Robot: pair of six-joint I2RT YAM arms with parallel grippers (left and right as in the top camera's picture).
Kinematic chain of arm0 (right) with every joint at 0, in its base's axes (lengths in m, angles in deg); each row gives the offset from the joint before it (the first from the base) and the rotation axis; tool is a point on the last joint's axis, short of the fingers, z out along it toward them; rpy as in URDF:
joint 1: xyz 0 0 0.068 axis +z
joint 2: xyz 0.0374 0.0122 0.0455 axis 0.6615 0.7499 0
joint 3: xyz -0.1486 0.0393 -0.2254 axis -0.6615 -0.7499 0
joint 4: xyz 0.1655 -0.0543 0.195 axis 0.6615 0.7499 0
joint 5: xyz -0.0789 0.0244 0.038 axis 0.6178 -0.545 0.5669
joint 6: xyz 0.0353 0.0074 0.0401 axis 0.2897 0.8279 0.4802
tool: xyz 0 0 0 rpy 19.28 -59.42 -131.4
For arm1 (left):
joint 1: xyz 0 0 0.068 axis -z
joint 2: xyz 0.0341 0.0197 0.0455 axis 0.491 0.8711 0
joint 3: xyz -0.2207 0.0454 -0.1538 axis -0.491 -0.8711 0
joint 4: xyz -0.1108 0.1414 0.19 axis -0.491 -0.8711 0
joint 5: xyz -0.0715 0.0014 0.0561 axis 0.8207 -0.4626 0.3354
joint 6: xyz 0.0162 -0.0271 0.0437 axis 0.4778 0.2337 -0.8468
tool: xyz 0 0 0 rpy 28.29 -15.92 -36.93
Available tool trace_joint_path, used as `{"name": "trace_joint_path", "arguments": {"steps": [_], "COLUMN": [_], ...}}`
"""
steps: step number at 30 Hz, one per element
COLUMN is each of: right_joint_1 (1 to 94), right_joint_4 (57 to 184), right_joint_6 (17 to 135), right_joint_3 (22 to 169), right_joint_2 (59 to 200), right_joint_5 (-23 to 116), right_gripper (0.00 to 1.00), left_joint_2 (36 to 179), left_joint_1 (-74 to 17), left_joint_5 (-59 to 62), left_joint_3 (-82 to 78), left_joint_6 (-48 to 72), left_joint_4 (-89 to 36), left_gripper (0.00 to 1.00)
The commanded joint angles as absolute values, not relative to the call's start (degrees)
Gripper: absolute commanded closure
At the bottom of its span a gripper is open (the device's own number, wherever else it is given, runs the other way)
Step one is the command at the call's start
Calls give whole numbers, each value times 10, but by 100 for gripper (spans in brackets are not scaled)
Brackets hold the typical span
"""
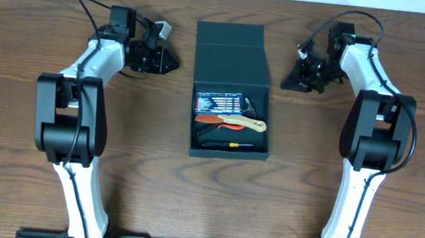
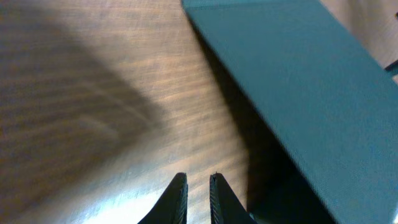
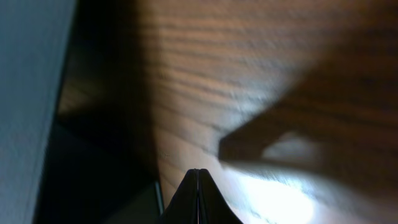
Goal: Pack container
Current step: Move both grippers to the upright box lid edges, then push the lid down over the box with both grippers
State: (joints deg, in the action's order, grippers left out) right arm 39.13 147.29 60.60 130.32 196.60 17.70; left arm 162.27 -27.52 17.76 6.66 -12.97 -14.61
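**Box Open, Both Hands Empty**

The dark green container [image 1: 230, 55] sits in the middle of the brown wooden worktop [image 1: 35, 26]. It is a stiff, dull box shaped like a long rectangle, and its flat lid lies open. Inside are a little blue case [image 1: 220, 103], a red-handled tool [image 1: 211, 120] and a pale wooden handle [image 1: 254, 125]. The left hand [image 1: 176, 63] is beside the lid, its black fingers nearly together with just a thin gap, holding nothing. The right hand [image 1: 285, 85] is on the other side of the box — pinched tight and empty.
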Motion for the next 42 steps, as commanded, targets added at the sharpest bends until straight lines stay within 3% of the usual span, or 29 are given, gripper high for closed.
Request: {"name": "trace_joint_path", "arguments": {"steps": [1,7,23,42], "right_joint_1": [393,393,408,423], "right_joint_4": [1460,1420,1386,1336], "right_joint_6": [612,614,626,626], "right_joint_3": [1303,1303,1303,1303], "right_joint_2": [1975,1975,1975,1995], "right_joint_5": [118,58,57,-11], "right_gripper": [96,94,90,93], "left_joint_2": [1650,1676,1687,1686], "left_joint_1": [-268,-254,-229,-229], "left_joint_5": [186,186,186,215], "left_joint_3": [66,67,80,118], "left_joint_6": [-94,-88,-79,-77], "left_joint_4": [-123,-96,-68,-69], "left_gripper": [88,88,88,91]}}
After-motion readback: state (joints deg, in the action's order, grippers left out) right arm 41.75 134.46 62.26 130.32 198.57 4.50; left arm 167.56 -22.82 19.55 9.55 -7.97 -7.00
